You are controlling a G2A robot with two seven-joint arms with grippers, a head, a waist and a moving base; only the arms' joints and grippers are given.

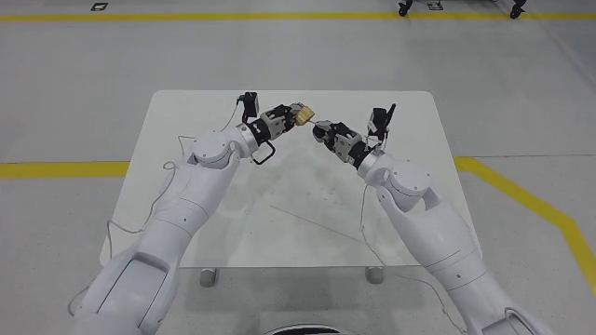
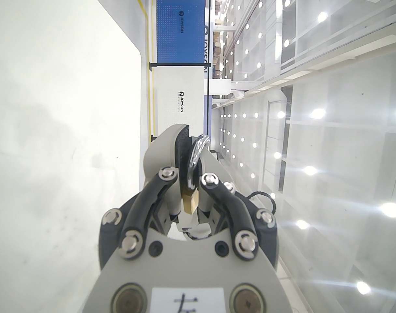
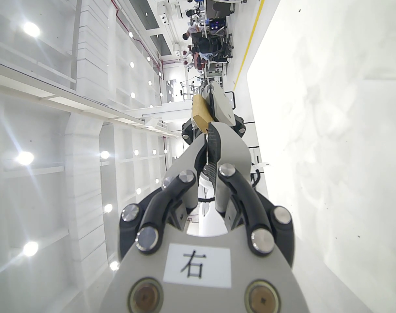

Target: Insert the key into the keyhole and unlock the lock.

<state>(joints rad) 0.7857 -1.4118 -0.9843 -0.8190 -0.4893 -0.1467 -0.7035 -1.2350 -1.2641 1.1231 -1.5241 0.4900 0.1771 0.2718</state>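
The right hand [image 3: 207,143] is pressed together on the key [image 3: 205,154], a thin metal blade held edge-on between its ridged pads, with the tip poking out past the fingertips. That tip meets the near end of the lock [image 3: 201,112], a brass padlock; whether it sits inside the keyhole cannot be told. The left hand [image 2: 194,146] pinches the lock from the other side. The silver shackle lies between its fingers, and in the top view the brass body juts out beyond them toward the right hand. The two hands face each other tip to tip, held clear of the surface [image 1: 279,223] over its far middle part, with the lock and key between them. The surface is white with rounded corners. On the floor beyond its far edge runs a yellow line [image 1: 233,16].
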